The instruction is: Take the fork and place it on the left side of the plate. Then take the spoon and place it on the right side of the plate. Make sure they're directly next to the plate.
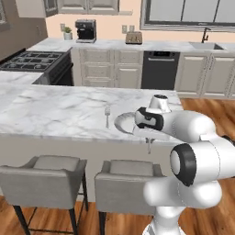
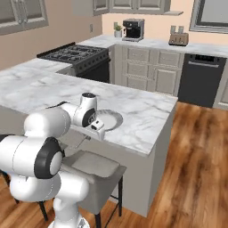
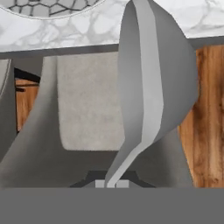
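The fork (image 1: 107,115) lies on the marble counter just left of the plate (image 1: 121,123), its tines pointing away from me. My arm covers the plate's right half. My gripper (image 1: 148,139) is shut on the spoon (image 1: 148,148), which hangs by the counter's near edge, in front of the plate's right side. From the right base camera the gripper (image 2: 92,133) sits just before the plate (image 2: 111,119), with the spoon (image 2: 80,142) slanting down over a stool. In the hand view the spoon's bowl (image 3: 153,74) looms large, its handle pinched at the gripper (image 3: 111,183), and the plate's rim (image 3: 52,9) is at the top.
Two grey stools (image 1: 46,176) (image 1: 126,183) stand under the counter's near edge (image 1: 69,135). Across the wooden floor (image 2: 196,156) are a stove (image 1: 36,62), a coffee machine (image 1: 85,31), a toaster (image 1: 133,37) and a sink (image 1: 206,45).
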Robot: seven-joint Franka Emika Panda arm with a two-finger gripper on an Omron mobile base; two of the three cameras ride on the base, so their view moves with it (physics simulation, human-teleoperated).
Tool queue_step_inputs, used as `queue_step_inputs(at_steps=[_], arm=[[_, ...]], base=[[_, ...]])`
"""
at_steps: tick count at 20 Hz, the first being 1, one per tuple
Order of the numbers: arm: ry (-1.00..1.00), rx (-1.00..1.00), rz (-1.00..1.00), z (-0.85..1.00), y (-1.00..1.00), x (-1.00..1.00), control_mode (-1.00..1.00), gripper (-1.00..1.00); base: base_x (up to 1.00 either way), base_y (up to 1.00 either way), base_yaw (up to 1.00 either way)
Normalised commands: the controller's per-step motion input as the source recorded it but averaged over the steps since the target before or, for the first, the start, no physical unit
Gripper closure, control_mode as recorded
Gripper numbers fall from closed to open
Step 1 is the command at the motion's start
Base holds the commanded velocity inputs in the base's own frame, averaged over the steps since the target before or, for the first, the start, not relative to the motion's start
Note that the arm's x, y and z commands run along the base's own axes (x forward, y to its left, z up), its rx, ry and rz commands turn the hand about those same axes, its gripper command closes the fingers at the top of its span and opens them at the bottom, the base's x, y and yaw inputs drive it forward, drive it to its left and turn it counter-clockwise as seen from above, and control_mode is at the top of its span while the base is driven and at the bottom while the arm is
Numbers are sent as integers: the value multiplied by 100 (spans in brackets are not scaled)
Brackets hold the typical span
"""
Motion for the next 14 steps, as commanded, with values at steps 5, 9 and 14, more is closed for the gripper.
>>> queue_step_inputs(at_steps=[5, 9, 14], arm=[[0, 0, 0, 0, 0, 0, 100, 100], [0, 0, 0, 0, 0, 0, 100, 100], [0, 0, 0, 0, 0, 0, 100, 100]], base=[[42, 32, -46], [11, 7, -7], [0, 0, 0]])
